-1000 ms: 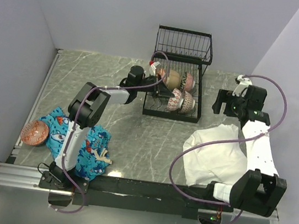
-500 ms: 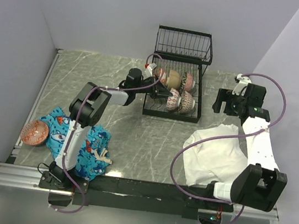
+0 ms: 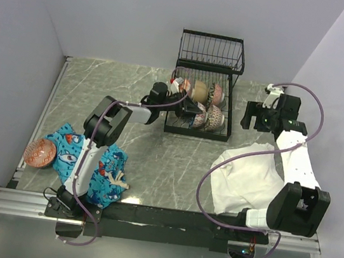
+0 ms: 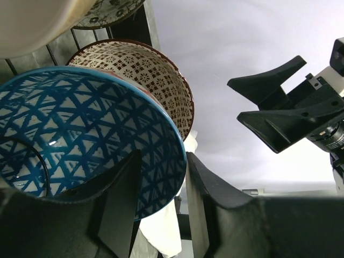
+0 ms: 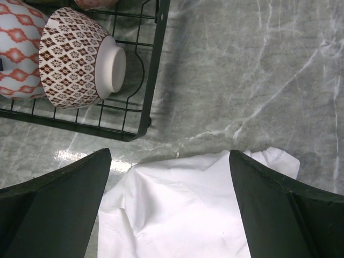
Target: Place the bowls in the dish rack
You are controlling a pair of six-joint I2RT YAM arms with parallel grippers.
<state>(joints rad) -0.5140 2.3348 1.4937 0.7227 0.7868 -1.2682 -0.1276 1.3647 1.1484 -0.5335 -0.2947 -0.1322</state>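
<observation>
now, from above, the left gripper (image 3: 189, 109) sits in the dish rack's (image 3: 212, 51) near row. at its wrist the fingers (image 4: 121, 209) have just parted astride the blue bowl's (image 4: 80, 134) rim: delivered, i judge. right gripper (image 5: 169, 156) hangs spread, empty.

Bowls (image 3: 214, 117) in dish rack (image 3: 212, 52) — cloth (image 3: 245, 178) right
</observation>
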